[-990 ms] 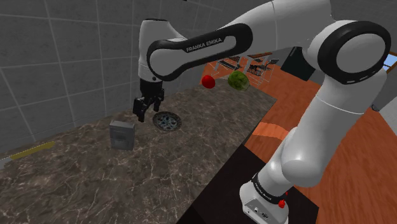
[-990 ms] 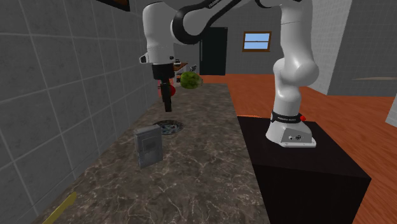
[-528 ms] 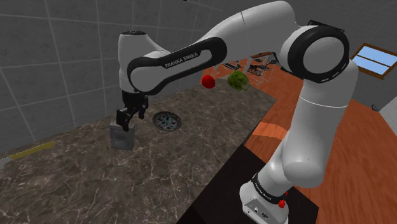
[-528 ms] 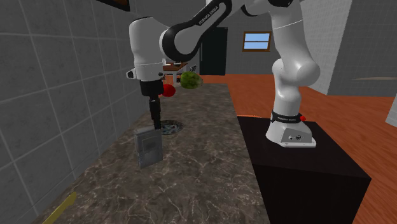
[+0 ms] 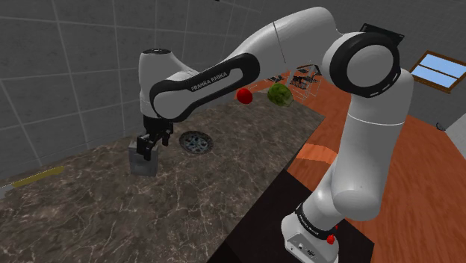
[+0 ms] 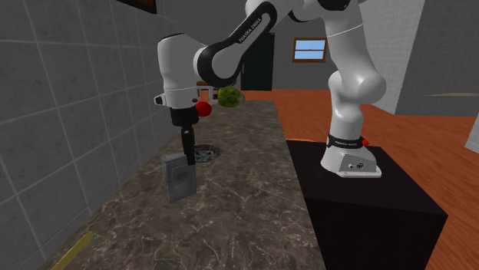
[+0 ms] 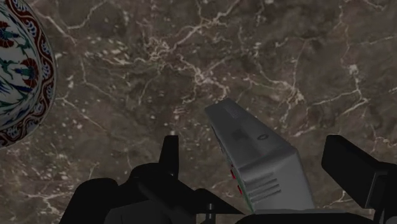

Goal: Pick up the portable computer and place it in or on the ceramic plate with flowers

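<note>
Now at the grasp step. Grey laptop [image 5: 143, 160] stands on edge, closed, on the marble counter [image 5: 224, 179], near the tiled wall. The gripper [image 5: 149, 143] hangs straight down over its top edge. In the second exterior view the gripper [image 6: 186, 149] meets the upper edge of the laptop [image 6: 180, 178].

Wrist view: fingers [image 7: 168, 153] apart, one on each side of the laptop [image 7: 261, 162], with a gap on both sides. Straddled, not clamped. Laptop base is on the counter; nothing lifted.

The plate [image 5: 196, 142] lies flat on the counter just beside the laptop, on the shoulder view's right. Its blue-and-red flower pattern is clear on the plate [image 7: 22, 76] seen from the wrist.

Judgement: pick not yet done, place not begun. The next move calls for closing squarely on the two flat faces, perhaps a little lower for more bite. Then a lift and a short carry across to the plate. Risk: a tall thin slab may tip or swing in the pinch if gripped off-centre.
</note>
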Robot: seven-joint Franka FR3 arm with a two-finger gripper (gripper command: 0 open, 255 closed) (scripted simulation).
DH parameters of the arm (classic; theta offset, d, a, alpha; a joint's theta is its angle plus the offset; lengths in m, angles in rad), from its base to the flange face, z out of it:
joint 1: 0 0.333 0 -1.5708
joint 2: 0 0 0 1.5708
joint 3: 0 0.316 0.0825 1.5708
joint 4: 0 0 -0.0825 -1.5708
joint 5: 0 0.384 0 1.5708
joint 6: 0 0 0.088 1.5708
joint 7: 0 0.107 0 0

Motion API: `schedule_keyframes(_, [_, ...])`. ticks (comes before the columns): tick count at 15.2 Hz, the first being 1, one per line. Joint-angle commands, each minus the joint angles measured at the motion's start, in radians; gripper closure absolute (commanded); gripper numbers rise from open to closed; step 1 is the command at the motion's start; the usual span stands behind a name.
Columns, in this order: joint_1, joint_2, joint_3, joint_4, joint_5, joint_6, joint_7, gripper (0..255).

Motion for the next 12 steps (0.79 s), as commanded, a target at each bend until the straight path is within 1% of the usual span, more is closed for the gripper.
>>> schedule_keyframes(1, [0.000,0.001,0.000,0.000,0.000,0.001,0.000,0])
schedule_keyframes(5, [0.000,0.000,0.000,0.000,0.000,0.001,0.000,0])
schedule_keyframes(6, [0.000,0.000,0.000,0.000,0.000,0.001,0.000,255])
schedule_keyframes(12, [0.000,0.001,0.000,0.000,-0.001,0.001,0.000,255])
